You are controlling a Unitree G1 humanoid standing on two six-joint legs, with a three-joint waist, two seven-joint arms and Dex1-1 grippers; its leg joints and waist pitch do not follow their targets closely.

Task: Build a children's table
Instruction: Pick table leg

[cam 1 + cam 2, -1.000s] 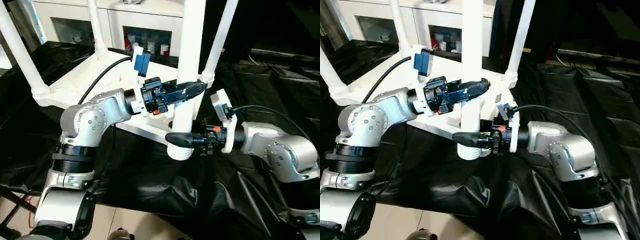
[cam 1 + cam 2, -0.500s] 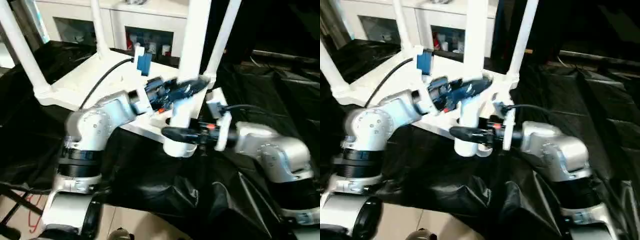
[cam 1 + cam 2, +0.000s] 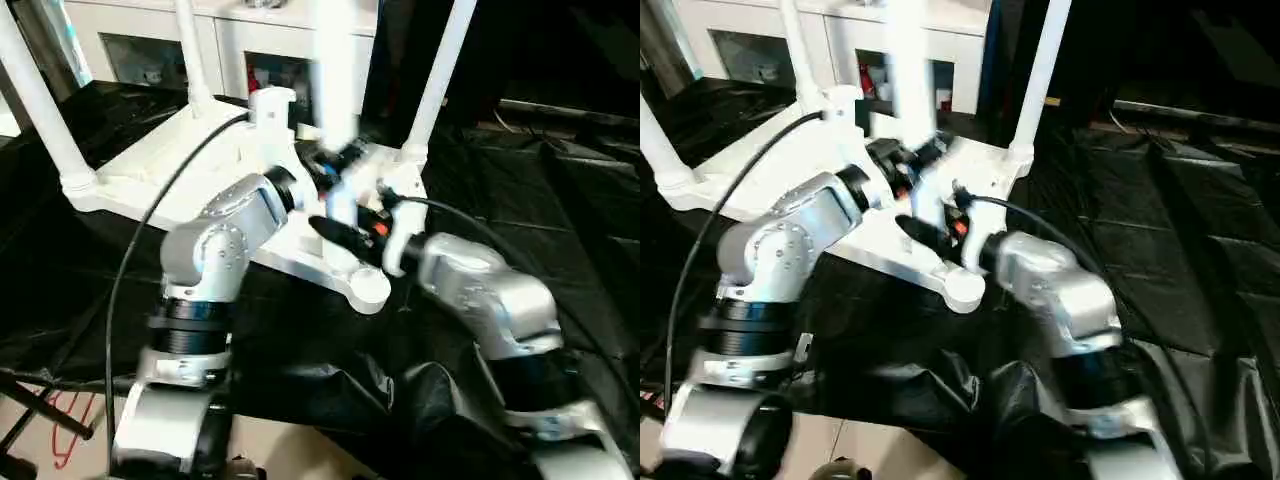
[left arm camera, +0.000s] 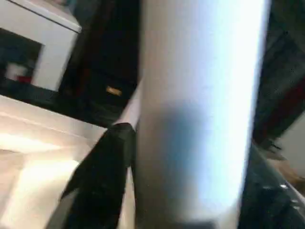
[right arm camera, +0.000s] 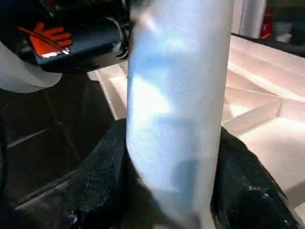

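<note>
The white table top (image 3: 165, 165) lies upside down on black sheeting, with three white legs standing in its corner sockets: left (image 3: 38, 100), back (image 3: 188, 50) and right (image 3: 440, 80). The near corner socket (image 3: 368, 289) stands empty. Both grippers hold a fourth leg (image 3: 335, 60) upright over the ribbed underside. My left gripper (image 3: 335, 160) is shut on it higher up, and my right gripper (image 3: 340, 228) is shut on it lower down. In the right wrist view the leg (image 5: 176, 105) sits between two black fingers (image 5: 95, 186). In the left wrist view one black finger (image 4: 102, 176) lies against the leg (image 4: 200, 119).
A white cabinet with glass doors (image 3: 150, 45) stands behind the table. Crumpled black sheeting (image 3: 560, 180) covers the ground around and to the right. Bare tiled floor (image 3: 60, 440) shows at the near left. A black cable (image 3: 150, 220) loops along my left arm.
Both grippers have carried the leg away from the near corner socket, back and to the left over the table top. The socket now shows empty. Both arms swung inward.
</note>
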